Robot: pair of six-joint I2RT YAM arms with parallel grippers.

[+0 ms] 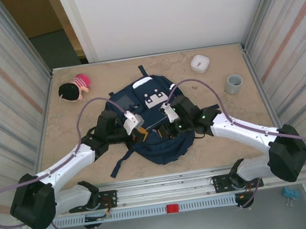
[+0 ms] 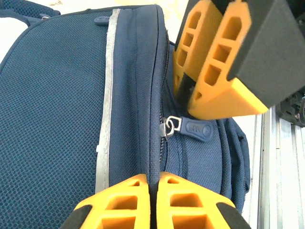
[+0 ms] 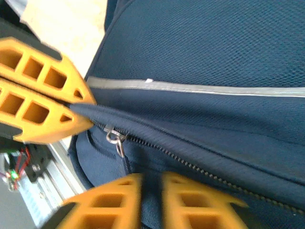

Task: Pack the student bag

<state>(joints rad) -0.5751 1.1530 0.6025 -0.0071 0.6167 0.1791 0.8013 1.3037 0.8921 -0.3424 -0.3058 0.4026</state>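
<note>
The student bag, navy with white patches and a thin pale stripe, lies flat in the middle of the table. My left gripper is shut on the fabric edge beside the bag's zip, at the bag's near left. A silver slider with a blue pull tab sits on that zip. My right gripper hovers at the tab from the right, jaws a little apart. Seen from the right wrist, the tab runs down toward the gap; seen from the left wrist, it lies free under the fingertips.
A pink and black toy lies at the back left. A small white container and a grey cup stand at the back right. Metal walls close both sides, and a rail runs along the near edge.
</note>
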